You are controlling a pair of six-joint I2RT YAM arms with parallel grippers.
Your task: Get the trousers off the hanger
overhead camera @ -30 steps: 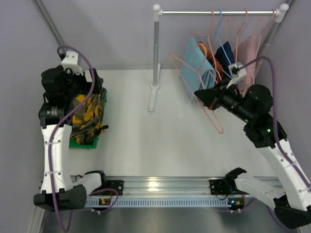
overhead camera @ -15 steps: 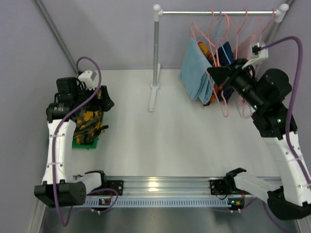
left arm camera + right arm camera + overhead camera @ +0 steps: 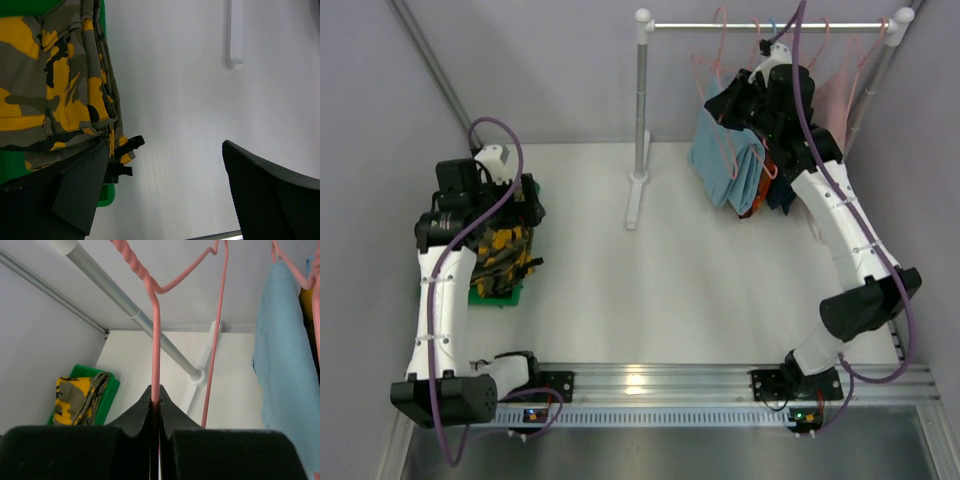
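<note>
The trousers (image 3: 503, 250), mustard and olive camouflage cloth, lie folded in a green bin (image 3: 485, 293) at the left; they also show in the left wrist view (image 3: 55, 85) and far off in the right wrist view (image 3: 80, 399). My left gripper (image 3: 525, 200) hovers at the bin's far right edge, open and empty (image 3: 166, 150). My right gripper (image 3: 732, 103) is raised to the rail and shut (image 3: 155, 387) on the pink wire hanger (image 3: 155, 340), which carries no cloth.
A metal rail (image 3: 760, 25) on a white post (image 3: 640, 100) holds more pink hangers with a light-blue garment (image 3: 725, 150), orange and dark-blue ones behind it, and a pink one (image 3: 832, 100). The post's foot (image 3: 234, 35) stands on the white table.
My right arm has swung back, carrying the bare pink hanger from over the table to the rail. My left gripper came down toward the trousers.
</note>
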